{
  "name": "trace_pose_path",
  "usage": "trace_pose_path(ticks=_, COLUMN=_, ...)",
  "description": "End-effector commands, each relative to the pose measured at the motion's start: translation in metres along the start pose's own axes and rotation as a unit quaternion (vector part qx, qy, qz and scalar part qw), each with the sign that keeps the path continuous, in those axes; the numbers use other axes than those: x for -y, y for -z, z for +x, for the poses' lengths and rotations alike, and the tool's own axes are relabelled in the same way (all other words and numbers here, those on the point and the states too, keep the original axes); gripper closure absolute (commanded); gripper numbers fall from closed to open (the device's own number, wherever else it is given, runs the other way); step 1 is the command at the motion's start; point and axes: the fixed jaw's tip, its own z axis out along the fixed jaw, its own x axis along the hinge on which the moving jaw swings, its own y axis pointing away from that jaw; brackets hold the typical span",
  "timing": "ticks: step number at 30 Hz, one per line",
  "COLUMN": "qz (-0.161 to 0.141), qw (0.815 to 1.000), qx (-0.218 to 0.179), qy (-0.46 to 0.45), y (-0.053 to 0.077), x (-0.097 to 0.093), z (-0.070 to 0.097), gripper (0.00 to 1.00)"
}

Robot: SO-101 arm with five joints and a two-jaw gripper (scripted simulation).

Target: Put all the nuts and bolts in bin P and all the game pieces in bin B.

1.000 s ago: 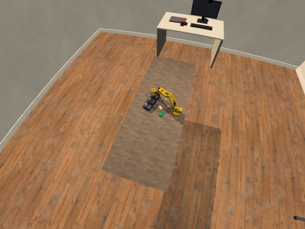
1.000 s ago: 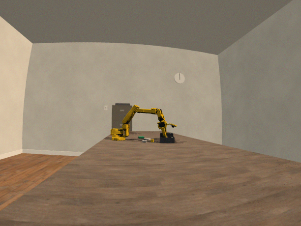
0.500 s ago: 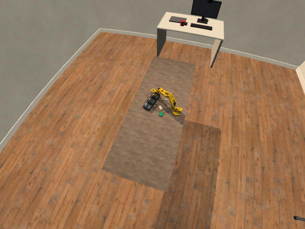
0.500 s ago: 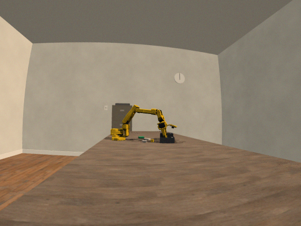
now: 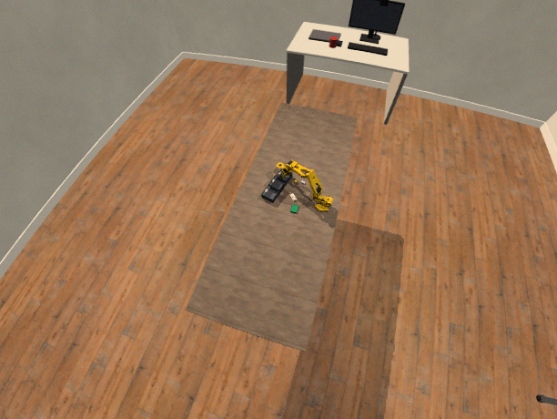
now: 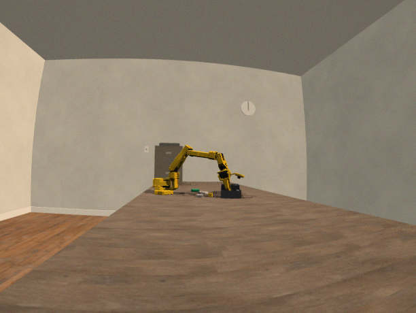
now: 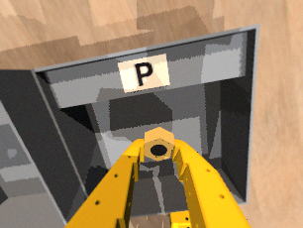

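Observation:
In the wrist view my yellow gripper (image 7: pixel 158 151) is shut on a yellow hex nut (image 7: pixel 157 144) and holds it over the open dark bin marked P (image 7: pixel 149 124). The P label (image 7: pixel 144 73) sits on the bin's far wall. In the top view the arm (image 5: pixel 306 178) reaches left from its base to the row of dark bins (image 5: pixel 276 186). A second bin adjoins on the left in the wrist view (image 7: pixel 25 164); its label is hidden.
On the brown table top between the bins and the arm's base lie a green flat piece (image 5: pixel 294 209) and a small pale piece (image 5: pixel 293 197). The exterior view shows small items (image 6: pixel 203 193) beside the bins (image 6: pixel 231 191). A desk (image 5: pixel 348 50) stands far behind.

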Motion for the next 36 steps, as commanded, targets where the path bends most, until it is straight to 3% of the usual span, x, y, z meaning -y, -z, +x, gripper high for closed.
trace_pose_path(ticks=1, qz=0.001, qw=0.999, qx=0.037, qy=-0.009, y=0.0122, x=0.0026, z=-0.0116, gripper=1.0)
trace_pose_path(ticks=23, qz=0.001, qw=0.999, qx=0.037, qy=-0.009, y=0.0089, x=0.0026, z=-0.011, gripper=1.0)
trace_pose_path(ticks=36, qz=0.001, qw=0.999, qx=0.037, qy=-0.009, y=0.0089, x=0.0026, z=-0.011, gripper=0.91)
